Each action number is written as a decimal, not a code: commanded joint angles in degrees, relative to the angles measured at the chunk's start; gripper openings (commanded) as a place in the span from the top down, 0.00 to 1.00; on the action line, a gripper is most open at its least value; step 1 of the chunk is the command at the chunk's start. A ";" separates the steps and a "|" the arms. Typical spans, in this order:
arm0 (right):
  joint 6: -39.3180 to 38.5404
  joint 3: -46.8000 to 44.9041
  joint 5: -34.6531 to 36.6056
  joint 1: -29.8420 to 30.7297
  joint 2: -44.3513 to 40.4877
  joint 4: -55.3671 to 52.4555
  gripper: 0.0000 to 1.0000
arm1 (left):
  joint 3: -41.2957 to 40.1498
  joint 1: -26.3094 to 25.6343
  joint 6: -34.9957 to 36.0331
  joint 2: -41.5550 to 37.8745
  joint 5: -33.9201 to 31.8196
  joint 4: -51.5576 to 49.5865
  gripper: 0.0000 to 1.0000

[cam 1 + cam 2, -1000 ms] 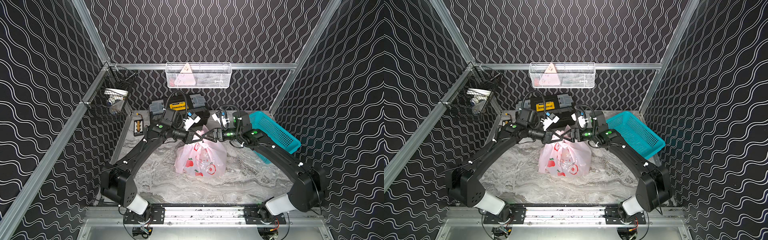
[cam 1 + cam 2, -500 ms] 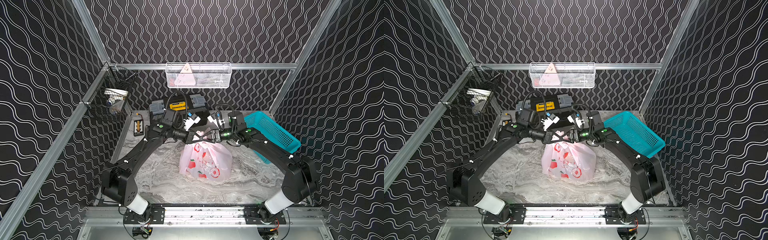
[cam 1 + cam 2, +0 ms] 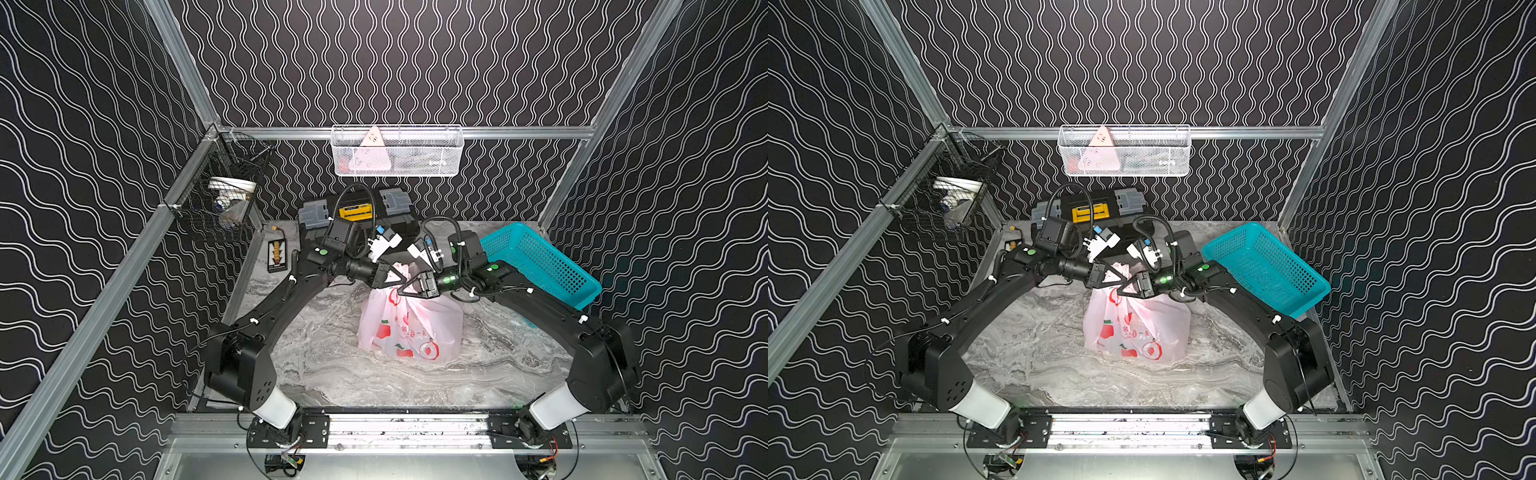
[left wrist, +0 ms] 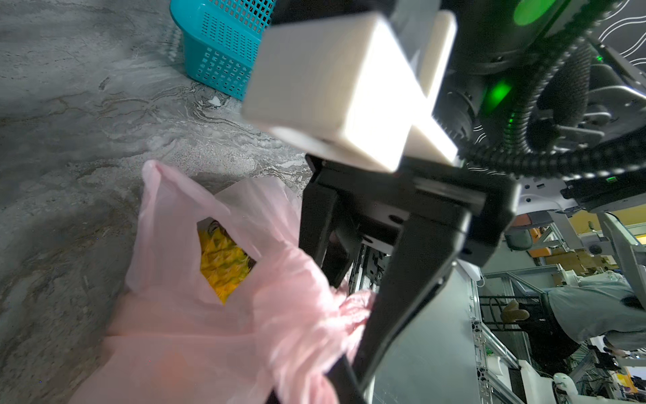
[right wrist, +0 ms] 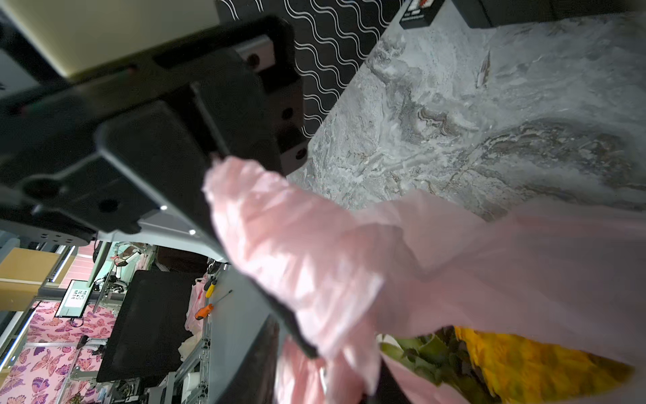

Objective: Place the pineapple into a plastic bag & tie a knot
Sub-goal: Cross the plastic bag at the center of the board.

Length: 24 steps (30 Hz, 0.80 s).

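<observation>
The pale-pink plastic bag [image 3: 409, 328] [image 3: 1138, 328] with red apples stands on the marble table, its top pulled up to both grippers. The yellow pineapple [image 4: 220, 269] [image 5: 524, 367] shows through the bag's mouth. My left gripper [image 3: 397, 279] [image 4: 307, 388] is shut on a bunched handle strip. My right gripper [image 3: 402, 291] [image 5: 321, 384] meets it tip to tip above the bag, with crumpled pink handle plastic between its fingers. I cannot tell whether that bunch is a knot.
A teal perforated basket [image 3: 540, 266] leans at the back right, close behind my right arm. A black toolbox [image 3: 357, 212] and a small black device [image 3: 277, 255] lie at the back. Wire baskets [image 3: 397, 151] [image 3: 220, 203] hang on the walls.
My right gripper has moved in to the left gripper's tip and its jaws are closing on the pink handle. The bag has shifted slightly right. The left gripper stays shut.
</observation>
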 commanded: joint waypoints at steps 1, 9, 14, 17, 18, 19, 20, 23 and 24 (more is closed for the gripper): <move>-1.85 0.43 2.08 0.26 0.56 -3.59 0.79 | 0.80 0.04 1.11 -0.48 2.26 1.32 1.00; -2.13 0.90 3.39 -0.21 -0.42 -6.11 0.56 | 0.54 0.02 1.56 -1.27 3.17 0.75 1.00; 1.27 -1.12 -0.68 -2.41 -4.01 -1.96 0.47 | 0.83 -0.09 1.05 -0.70 5.65 2.51 1.00; 1.75 -1.83 -2.15 -4.11 -6.25 -1.67 0.48 | 2.15 -0.52 1.16 0.19 7.45 2.95 1.00; 1.92 -2.11 -2.54 -4.63 -6.91 -1.63 0.48 | 2.90 -0.70 1.38 0.69 8.13 2.63 1.00; 1.93 -2.31 -2.94 -4.83 -7.34 -1.73 0.49 | 3.65 -0.87 1.64 1.09 8.74 2.33 1.00; 1.72 -2.35 -3.40 -4.84 -7.69 -2.14 0.50 | 4.42 -1.03 1.89 1.54 9.38 2.07 1.00; 1.22 -2.57 -4.30 -4.83 -8.25 -2.90 0.53 | 5.74 -1.51 1.64 2.74 11.71 2.66 1.00; 1.22 -2.72 -4.22 -4.84 -8.39 -2.87 0.53 | 6.11 -1.74 1.46 3.21 12.45 2.90 1.00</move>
